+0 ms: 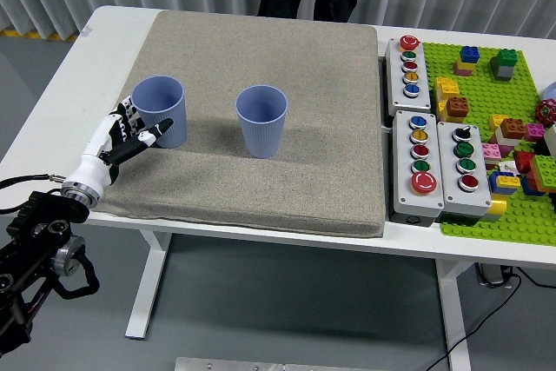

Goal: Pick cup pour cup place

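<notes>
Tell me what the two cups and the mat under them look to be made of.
Left cup and right cup: probably matte plastic, possibly coated paper. Both have even blue-grey walls with thin rolled rims and no gloss. Mat: looks like a foam pad covered in coarse woven fabric or felt, with a speckled beige surface, thick soft edges and rounded corners.

The left robot hand (127,134) is reaching in from the near left, fingers (155,129) spread and extended.

Black jointed left arm, white wrist cuff, left hand (126,134) white with black finger segments
</notes>
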### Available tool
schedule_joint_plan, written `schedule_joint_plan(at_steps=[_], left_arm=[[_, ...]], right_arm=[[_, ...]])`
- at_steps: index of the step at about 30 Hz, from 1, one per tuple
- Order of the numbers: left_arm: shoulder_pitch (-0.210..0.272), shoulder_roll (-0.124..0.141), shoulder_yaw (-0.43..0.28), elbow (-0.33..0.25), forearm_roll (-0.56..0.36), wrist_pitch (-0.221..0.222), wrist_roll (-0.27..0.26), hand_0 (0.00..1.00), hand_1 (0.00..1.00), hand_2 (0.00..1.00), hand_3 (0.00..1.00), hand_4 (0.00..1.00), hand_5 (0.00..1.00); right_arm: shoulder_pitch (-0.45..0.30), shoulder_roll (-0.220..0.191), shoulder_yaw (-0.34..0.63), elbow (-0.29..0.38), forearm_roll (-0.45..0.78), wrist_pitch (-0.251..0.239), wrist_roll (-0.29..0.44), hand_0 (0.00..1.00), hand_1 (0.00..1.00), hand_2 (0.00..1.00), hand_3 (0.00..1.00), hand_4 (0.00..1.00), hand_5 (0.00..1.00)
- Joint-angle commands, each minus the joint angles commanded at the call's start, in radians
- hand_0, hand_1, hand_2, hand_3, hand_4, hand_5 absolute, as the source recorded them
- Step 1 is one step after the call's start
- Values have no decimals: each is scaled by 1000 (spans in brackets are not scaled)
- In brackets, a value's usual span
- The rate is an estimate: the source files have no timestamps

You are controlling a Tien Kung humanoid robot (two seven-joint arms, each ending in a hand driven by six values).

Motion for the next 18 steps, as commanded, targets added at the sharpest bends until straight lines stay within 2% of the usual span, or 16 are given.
schedule_joint_plan(at_steps=[6,18], left_arm=[[-12,-14,-2,13,6,3,-1,943,909,998,998,917,359],[-23,-23,3,30,9,8,0,945,908,998,998,918,360]], right_arm=[[1,0,1,0,-1,0,0,685,648,571,582,2,34],[2,0,1,0,-3,0,0,684,649,572,583,2,33]])
